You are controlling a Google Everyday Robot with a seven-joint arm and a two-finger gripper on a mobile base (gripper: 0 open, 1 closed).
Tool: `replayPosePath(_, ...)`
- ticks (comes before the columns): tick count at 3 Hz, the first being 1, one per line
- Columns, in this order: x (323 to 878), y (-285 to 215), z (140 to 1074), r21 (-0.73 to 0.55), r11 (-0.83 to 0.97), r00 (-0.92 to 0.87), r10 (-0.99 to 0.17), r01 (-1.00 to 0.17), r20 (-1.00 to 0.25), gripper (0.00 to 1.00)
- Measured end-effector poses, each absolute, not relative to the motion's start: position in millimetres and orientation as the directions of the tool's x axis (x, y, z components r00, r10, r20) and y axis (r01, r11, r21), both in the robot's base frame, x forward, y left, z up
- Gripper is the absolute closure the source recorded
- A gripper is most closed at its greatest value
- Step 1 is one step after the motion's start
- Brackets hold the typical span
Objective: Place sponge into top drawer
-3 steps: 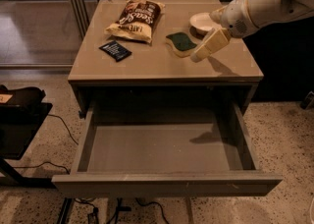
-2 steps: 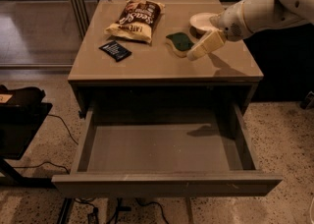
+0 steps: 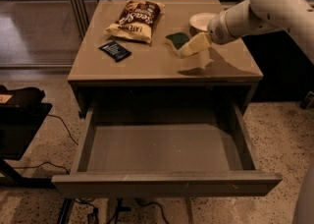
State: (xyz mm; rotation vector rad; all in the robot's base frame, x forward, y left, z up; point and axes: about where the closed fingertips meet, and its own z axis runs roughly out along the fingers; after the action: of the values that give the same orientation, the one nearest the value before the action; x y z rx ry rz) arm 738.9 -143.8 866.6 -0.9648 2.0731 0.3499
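The sponge (image 3: 176,38), dark green on top with a pale edge, lies on the tabletop (image 3: 147,61) just right of the middle. My gripper (image 3: 190,47) reaches in from the right on the white arm, and its cream fingers are right at the sponge's right side. The top drawer (image 3: 164,149) is pulled fully open below the table, with a bare grey bottom.
A chip bag (image 3: 135,19) lies at the back left of the table. A flat dark blue packet (image 3: 115,50) lies left of centre. A white bowl (image 3: 203,20) stands behind my gripper. A black object (image 3: 22,120) and cables sit on the floor to the left.
My gripper has moved a little left and down toward the sponge. The sponge and the other things have not moved.
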Motion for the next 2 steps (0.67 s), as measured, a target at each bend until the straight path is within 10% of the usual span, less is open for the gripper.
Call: replayPosePath(2,768,-137,843,-0.022,0.737,-0.452,-0.438,-0.676,-0.777,0.00)
